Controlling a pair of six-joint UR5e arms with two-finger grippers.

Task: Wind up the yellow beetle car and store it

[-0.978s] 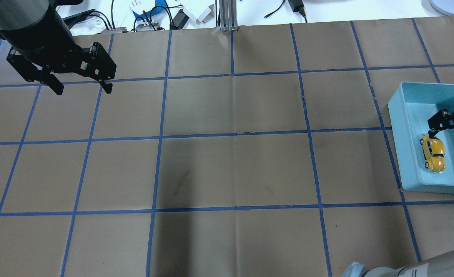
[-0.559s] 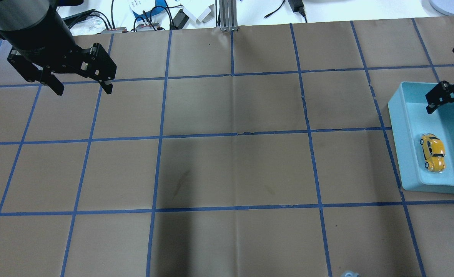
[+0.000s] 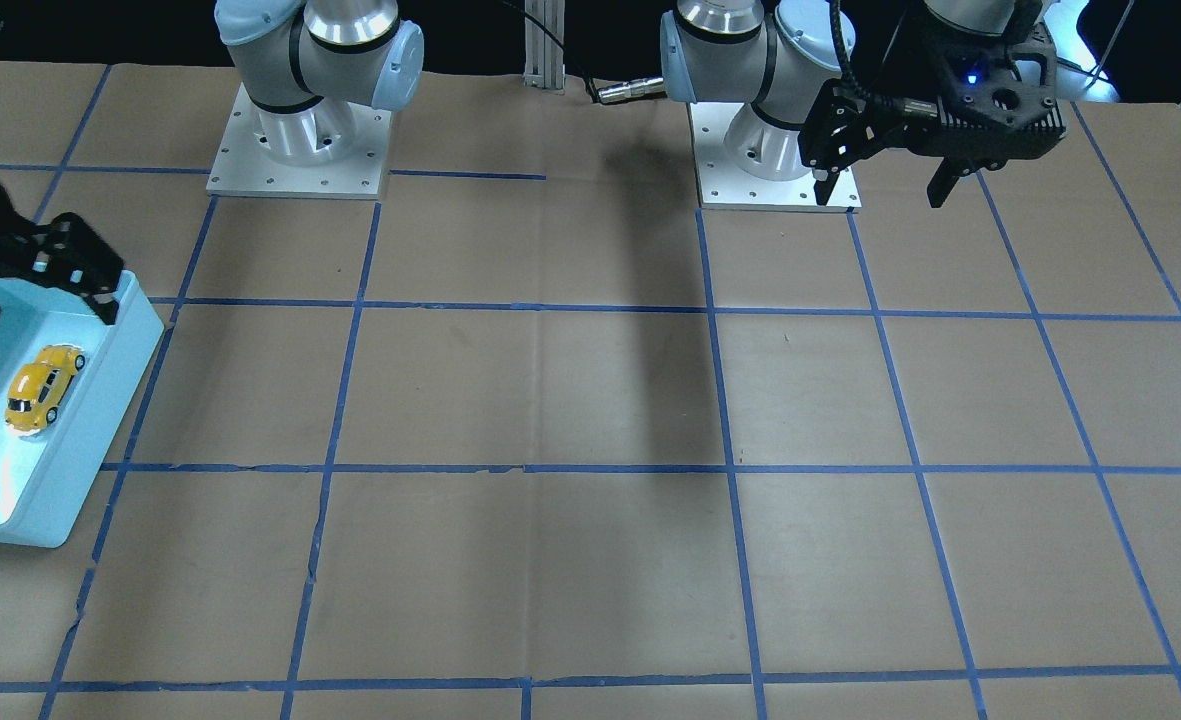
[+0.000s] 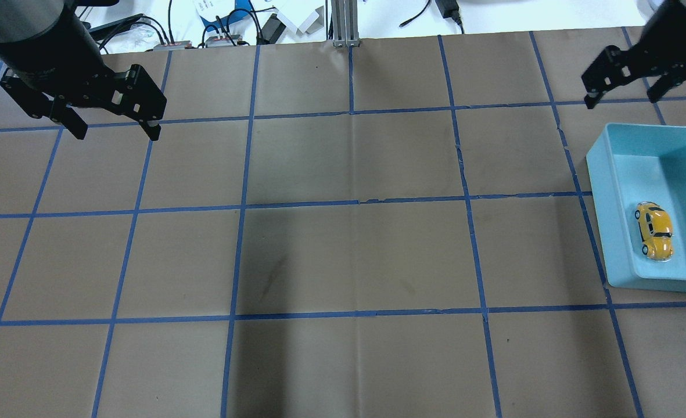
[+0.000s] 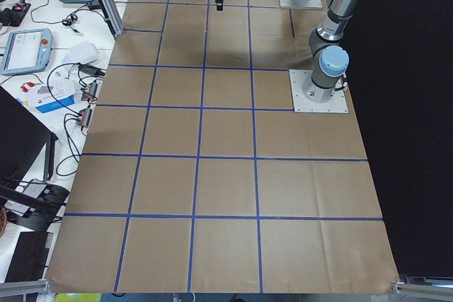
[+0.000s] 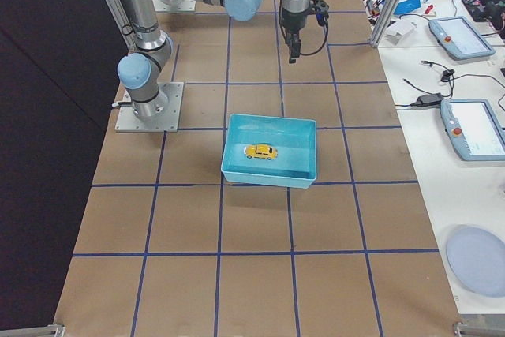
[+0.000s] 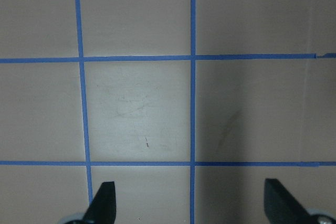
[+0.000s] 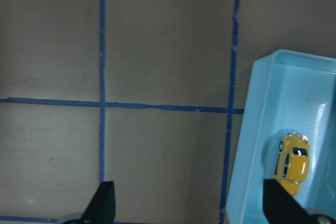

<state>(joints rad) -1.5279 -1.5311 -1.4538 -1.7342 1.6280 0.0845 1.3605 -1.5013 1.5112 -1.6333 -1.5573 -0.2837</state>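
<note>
Now the yellow beetle car (image 4: pixel 654 230) sits on its wheels inside the light blue bin (image 4: pixel 610 191), close to one long wall. My right gripper (image 4: pixel 620 100) hangs raised off the bin, jaws wide apart and empty. My left gripper (image 4: pixel 117 135), well apart from the bin, gapes empty too.

The table cover (image 4: pixel 348 255) is plain matt brown paper, divided into a regular square grid by blue tape lines (image 4: pixel 296 204). The bin (image 4: pixel 618 232) is a uniform pale turquoise-blue, walls and floor alike. The yellow beetle car (image 4: pixel 654 230) has a glossy yellow body, dark windows and black wheels. The left gripper (image 4: pixel 116 133) and the right gripper (image 4: pixel 620 100) are black. The mount above the left gripper carries a small blue indicator light (image 3: pixel 968 75). The arms (image 3: pixel 345 25) are silver-grey with black bands and pale blue joint caps (image 3: pixel 402 62). Their base plates (image 3: pixel 250 180) are light grey-white.
</note>
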